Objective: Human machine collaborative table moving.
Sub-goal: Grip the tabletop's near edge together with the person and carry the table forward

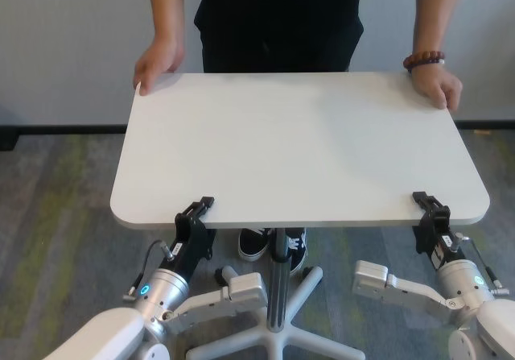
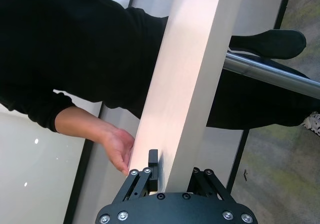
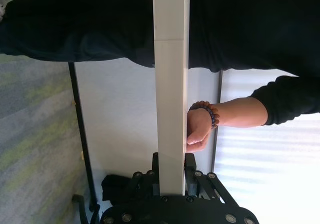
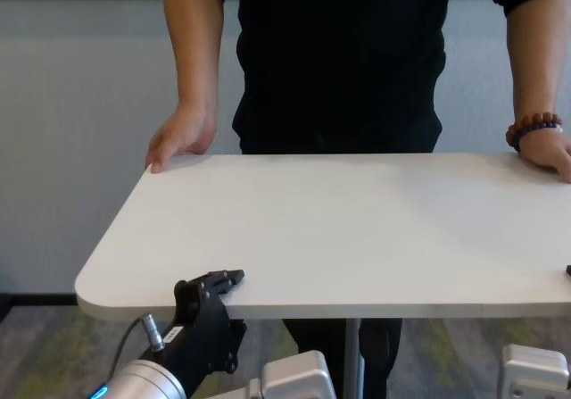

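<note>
Both pincers, left (image 1: 198, 212) and right (image 1: 429, 208), are pinched on the table's (image 1: 298, 146) near edge; a sudden tug by the human (image 1: 282, 14) could slip them off.

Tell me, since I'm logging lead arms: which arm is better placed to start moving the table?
Neither clearly: the left end effector and right end effector both clamp the table's near edge, opposite the human's hands.
</note>
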Tool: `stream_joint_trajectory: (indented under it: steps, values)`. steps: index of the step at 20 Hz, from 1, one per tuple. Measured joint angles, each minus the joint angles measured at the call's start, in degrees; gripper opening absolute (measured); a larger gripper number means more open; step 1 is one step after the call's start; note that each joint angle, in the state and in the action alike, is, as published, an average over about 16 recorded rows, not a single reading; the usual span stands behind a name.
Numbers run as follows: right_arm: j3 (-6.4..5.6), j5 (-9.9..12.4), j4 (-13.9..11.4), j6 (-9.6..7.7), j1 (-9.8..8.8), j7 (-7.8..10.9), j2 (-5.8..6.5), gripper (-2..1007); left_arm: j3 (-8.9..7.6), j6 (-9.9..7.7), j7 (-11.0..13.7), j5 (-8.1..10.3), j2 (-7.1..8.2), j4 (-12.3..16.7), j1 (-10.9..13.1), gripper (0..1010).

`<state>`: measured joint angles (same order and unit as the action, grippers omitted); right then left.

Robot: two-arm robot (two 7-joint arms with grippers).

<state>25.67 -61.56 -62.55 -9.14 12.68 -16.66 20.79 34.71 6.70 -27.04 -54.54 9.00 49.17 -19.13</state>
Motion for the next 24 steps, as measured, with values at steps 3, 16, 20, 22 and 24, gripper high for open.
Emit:
stream_joint_trajectory:
  steps: [3, 16, 20, 22, 24]
  values:
    - [0.06, -0.1, 0.0, 0.05, 0.0, 0.14, 0.07, 259, 0.07, -0.14, 0.0, -0.21, 0.02, 0.1, 0.0, 291]
    - [0.23, -0.2, -0.2, 0.22, 0.03, 0.43, 0.23, 259, 0.29, -0.7, 0.0, -0.76, 0.08, 0.3, 0.0, 291]
    - [0.25, -0.2, -0.2, 0.24, 0.04, 0.47, 0.24, 259, 0.31, -0.81, 0.0, -0.84, 0.09, 0.3, 0.0, 293]
    - [0.26, -0.2, -0.2, 0.25, 0.04, 0.48, 0.25, 259, 0.33, -0.86, 0.0, -0.86, 0.09, 0.3, 0.0, 302]
    - [0.27, -0.2, -0.2, 0.26, 0.04, 0.5, 0.26, 262, 0.34, -0.9, 0.0, -0.89, 0.09, 0.3, 0.0, 320]
